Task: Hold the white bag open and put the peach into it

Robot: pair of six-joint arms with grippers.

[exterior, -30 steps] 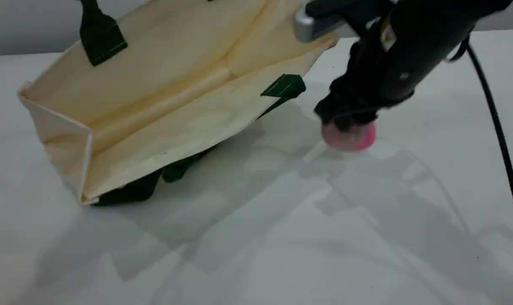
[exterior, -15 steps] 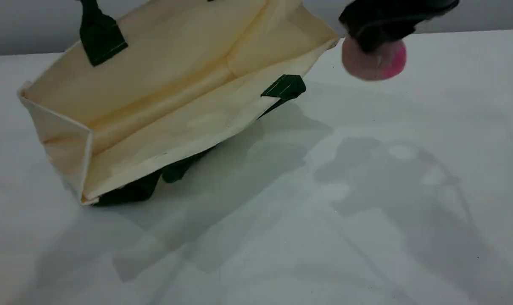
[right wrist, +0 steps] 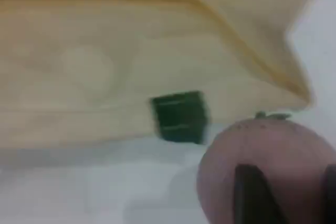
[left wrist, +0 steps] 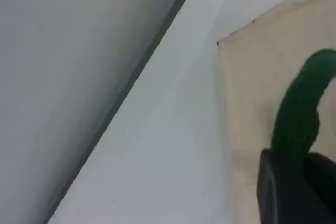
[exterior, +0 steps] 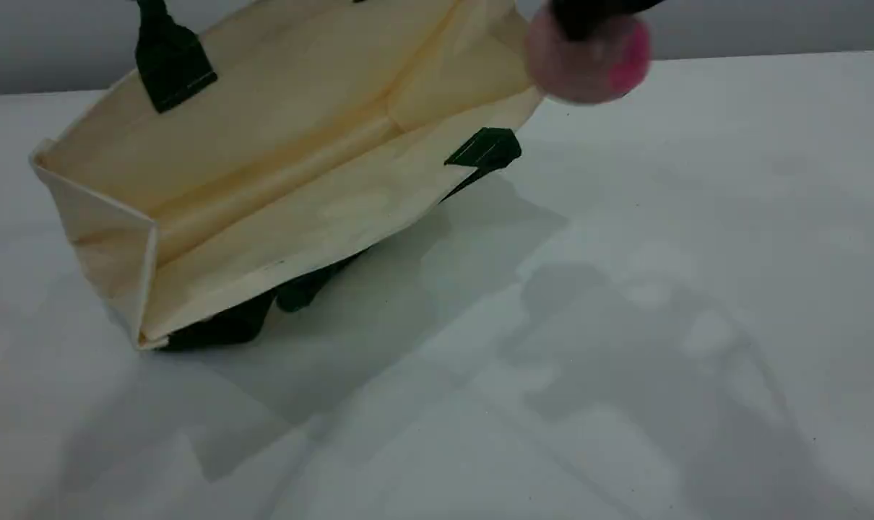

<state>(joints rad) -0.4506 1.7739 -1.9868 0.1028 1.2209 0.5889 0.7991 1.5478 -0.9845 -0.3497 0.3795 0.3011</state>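
**Cream bag held open, peach lifted at its rim**

White table [exterior: 625, 289]: you have it bare except for the bag and shadows.

Bag [exterior: 278, 180]: you see it lying on the table with its mouth gaping toward the camera, the upper wall raised, the lower wall flat. One dark tab [exterior: 485, 148] sits on the lower rim, another [exterior: 171, 68] on the raised rim. A dark handle [exterior: 227, 326] is pinned under the lower edge. In the left wrist view a green rope handle [left wrist: 300, 114] rises over the bag cloth.

Left gripper [left wrist: 296, 190]: you have its jaws pressed together on the rope handle, keeping the upper wall up.

Right gripper [exterior: 589, 11]: mostly cut off at the top edge; its jaws pinch the peach.

Peach [exterior: 589, 61]: you have it clear of the table, at the bag's right rim corner, magenta patch facing right. The right wrist view shows it just beside the lower tab.
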